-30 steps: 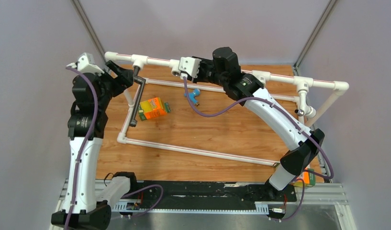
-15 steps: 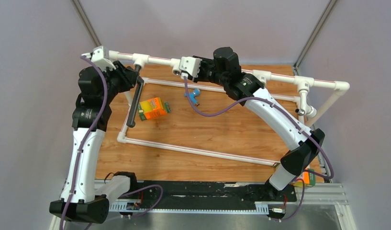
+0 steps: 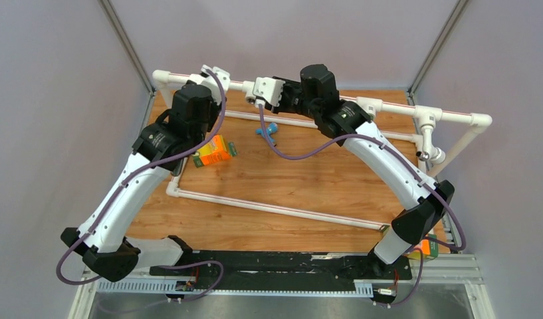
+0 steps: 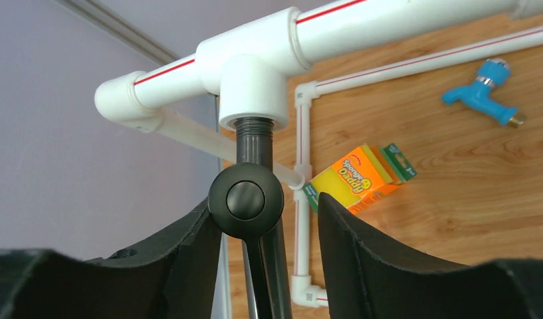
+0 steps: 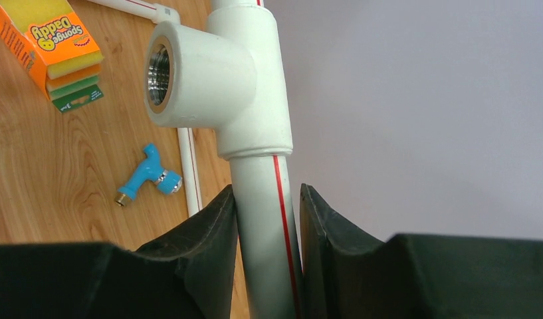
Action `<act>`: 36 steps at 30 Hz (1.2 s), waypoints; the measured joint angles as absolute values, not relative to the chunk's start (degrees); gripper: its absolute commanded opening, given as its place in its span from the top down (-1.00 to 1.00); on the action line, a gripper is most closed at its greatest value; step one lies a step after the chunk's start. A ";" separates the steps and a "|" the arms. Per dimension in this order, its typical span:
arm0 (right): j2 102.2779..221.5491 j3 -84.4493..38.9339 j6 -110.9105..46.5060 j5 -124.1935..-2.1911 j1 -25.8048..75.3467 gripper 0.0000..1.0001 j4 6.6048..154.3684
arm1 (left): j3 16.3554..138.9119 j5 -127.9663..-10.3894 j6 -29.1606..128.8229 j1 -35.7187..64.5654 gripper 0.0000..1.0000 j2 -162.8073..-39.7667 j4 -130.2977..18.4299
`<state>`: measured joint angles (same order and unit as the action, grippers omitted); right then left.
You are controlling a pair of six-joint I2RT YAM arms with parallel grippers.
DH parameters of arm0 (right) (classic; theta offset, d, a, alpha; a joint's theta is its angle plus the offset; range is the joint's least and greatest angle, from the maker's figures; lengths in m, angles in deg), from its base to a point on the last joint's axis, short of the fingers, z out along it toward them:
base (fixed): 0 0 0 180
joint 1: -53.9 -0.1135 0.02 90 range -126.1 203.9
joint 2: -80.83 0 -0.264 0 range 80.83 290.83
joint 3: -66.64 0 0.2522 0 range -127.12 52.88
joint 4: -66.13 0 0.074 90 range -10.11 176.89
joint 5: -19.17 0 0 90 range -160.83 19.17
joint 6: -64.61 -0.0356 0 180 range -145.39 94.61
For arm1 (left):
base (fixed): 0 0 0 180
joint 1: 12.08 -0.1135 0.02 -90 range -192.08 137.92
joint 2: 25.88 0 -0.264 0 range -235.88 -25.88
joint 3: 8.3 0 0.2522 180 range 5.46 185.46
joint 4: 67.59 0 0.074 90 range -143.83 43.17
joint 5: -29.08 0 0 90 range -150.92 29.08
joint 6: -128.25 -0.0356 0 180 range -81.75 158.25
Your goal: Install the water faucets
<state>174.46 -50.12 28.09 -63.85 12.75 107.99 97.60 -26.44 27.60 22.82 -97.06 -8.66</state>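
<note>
- The near rail of the white pipe frame point(image 3: 275, 209) lies on the wooden table point(image 3: 322, 179), lower centre of the top view.
- The orange box point(image 3: 212, 150) rests on the table inside the frame, left of centre. The blue faucet point(image 3: 268, 129) lies loose beyond it at upper centre, apart from both grippers.
- Right gripper point(image 5: 267, 199): its fingers press both sides of the frame's raised far rail, just below a tee socket point(image 5: 189, 80) with its metal thread showing.
- Left gripper point(image 4: 263, 203), upper left of the top view: its fingers straddle the dark-brown faucet point(image 4: 246, 199), whose threaded end sits in a second tee socket point(image 4: 254, 86). One finger touches the faucet's elbow and a gap shows at the other, so the jaws appear parted.
</note>
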 measured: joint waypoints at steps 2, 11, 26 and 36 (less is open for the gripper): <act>174.30 -50.15 28.04 -64.05 12.75 1.00 108.40 | 97.71 -24.10 25.80 25.38 -0.39 -97.69 -7.81; 174.28 -50.15 27.98 -63.78 12.77 1.00 108.34 | 97.67 -29.58 26.28 29.00 -0.83 -93.36 -10.35; 174.70 -50.15 27.98 -63.37 12.36 1.00 107.07 | 92.62 -47.14 52.38 13.03 -0.74 -79.51 -24.99; 174.70 -50.08 27.98 -63.35 12.36 1.00 107.03 | 75.96 -69.91 74.96 -20.44 -0.91 -76.64 -34.72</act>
<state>174.70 -50.08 27.98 -63.35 12.36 107.03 75.96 -69.91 74.96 -20.44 -76.64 -34.72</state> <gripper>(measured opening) 0.368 0.954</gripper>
